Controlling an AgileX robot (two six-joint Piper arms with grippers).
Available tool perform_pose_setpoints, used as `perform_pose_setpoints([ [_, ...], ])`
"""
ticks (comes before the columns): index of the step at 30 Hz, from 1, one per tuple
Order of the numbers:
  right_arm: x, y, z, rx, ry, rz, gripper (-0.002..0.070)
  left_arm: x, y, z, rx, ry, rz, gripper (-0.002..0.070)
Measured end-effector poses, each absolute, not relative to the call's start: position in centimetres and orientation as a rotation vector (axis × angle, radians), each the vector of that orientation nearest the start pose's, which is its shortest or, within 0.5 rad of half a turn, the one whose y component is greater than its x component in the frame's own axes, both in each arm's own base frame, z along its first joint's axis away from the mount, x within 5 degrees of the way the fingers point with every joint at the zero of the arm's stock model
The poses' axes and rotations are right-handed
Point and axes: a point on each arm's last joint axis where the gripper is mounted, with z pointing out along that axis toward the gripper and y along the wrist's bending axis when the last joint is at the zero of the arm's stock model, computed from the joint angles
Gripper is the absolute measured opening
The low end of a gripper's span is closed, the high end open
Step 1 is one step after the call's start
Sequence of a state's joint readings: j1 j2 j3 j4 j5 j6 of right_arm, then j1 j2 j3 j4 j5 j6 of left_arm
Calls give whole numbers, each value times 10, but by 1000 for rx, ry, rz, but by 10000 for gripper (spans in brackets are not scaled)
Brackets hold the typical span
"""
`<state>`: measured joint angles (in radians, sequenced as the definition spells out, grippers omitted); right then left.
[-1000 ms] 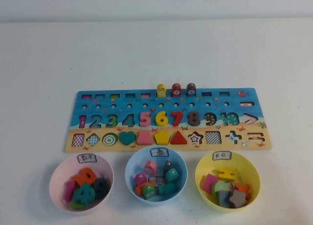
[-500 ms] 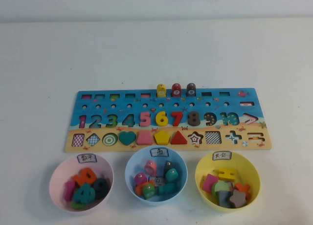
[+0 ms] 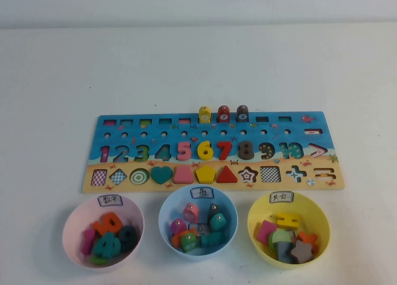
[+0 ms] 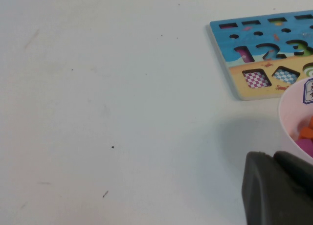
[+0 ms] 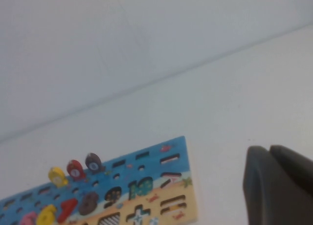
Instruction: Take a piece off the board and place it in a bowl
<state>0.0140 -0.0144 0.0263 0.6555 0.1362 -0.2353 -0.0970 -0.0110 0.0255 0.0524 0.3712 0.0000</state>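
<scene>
The board [image 3: 310, 133] lies across the middle of the table. The dark brown "8" piece [image 3: 245, 150] sits in its slot between the red 7 and the 9; it also shows in the right wrist view [image 5: 89, 203]. The pink bowl [image 3: 67, 226] stands in front of the board's left end and holds several numerals. Neither arm shows in the high view. My left gripper [image 4: 273, 154] is shut and empty beside the pink bowl's rim [image 4: 288, 117]. My right gripper [image 5: 269, 147] is shut and empty, off the board's right end [image 5: 178, 149].
A light blue bowl [image 3: 166, 220] and a yellow bowl [image 3: 255, 226], both holding pieces, stand in front of the board. Yellow, red and brown pegs [image 3: 223, 114] stand in the board's back row. Bare white table lies behind and on both sides.
</scene>
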Motion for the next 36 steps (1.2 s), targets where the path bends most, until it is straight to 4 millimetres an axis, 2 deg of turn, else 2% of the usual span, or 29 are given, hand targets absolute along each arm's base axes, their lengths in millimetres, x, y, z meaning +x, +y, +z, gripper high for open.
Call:
perform_pose_setpoints([
  [4, 56, 9, 197, 341, 1574, 494, -17, 53, -3, 172, 123, 1865, -15, -3],
  [10, 56, 9, 198, 376, 1556, 535, -17, 53, -3, 172, 118, 1865, -19, -3],
  [15, 56, 11, 199, 471, 1536, 664, -17, 53, -3, 172, 123, 1865, -15, -3],
  [17, 54, 14, 204, 457, 1542, 706, -17, 53, -3, 172, 123, 1865, -15, -3],
  [21, 56, 23, 235, 390, 1608, 762, -17, 53, -3, 172, 123, 1865, -15, -3],
  [26, 75, 34, 266, 249, 1849, 753, -17, 53, -3, 172, 123, 1865, -15, -3],
  [29, 93, 40, 282, 153, 2016, 734, -17, 53, -3, 172, 123, 1865, -15, -3],
  [36, 147, 45, 292, 39, 2362, 715, -17, 53, -3, 172, 118, 1865, -19, -3],
])
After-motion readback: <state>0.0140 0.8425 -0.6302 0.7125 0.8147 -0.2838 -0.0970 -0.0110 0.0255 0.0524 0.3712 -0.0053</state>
